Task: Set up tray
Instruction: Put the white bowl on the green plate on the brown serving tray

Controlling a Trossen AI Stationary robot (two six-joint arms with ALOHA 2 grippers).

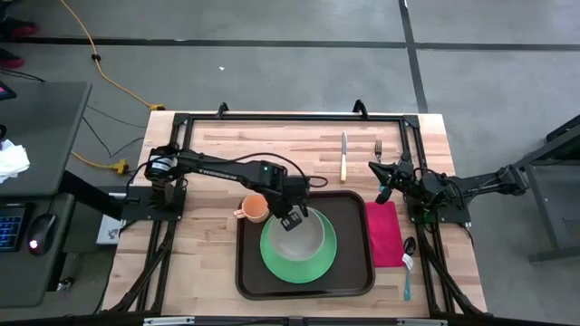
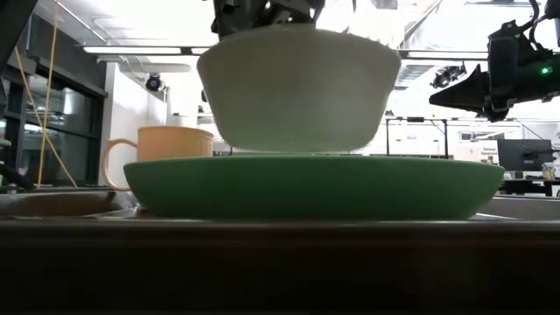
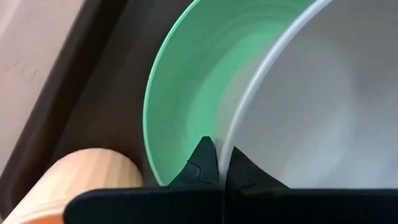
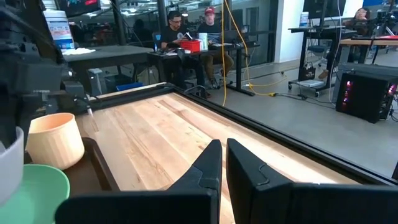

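The dark brown tray [image 1: 249, 272] lies at the table's near middle, with a round green plate [image 1: 272, 258] resting in it. A white bowl [image 1: 304, 237] is over the plate's middle, upright. My left gripper [image 1: 292, 219] is shut on the bowl's far left rim. A tan mug [image 1: 254, 208] stands at the tray's far left corner. My right gripper [image 1: 382, 186] waits shut and level at the table's right side, touching nothing. My left gripper pinches the bowl's rim [image 3: 225, 140] between its two fingers, one finger [image 3: 245, 171] inside the bowl and one [image 3: 202, 158] outside. The fingers come steeply from above. The bowl [image 2: 297, 87] stays upright, its base level with the plate's rim [image 2: 175, 171]; I cannot tell whether it touches the plate.
A knife [image 1: 343, 156] and a fork [image 1: 378, 149] lie on the wood beyond the tray. A magenta napkin [image 1: 383, 233] and a spoon [image 1: 408, 263] lie right of the tray. People sit at desks beyond the table [image 4: 186, 37].
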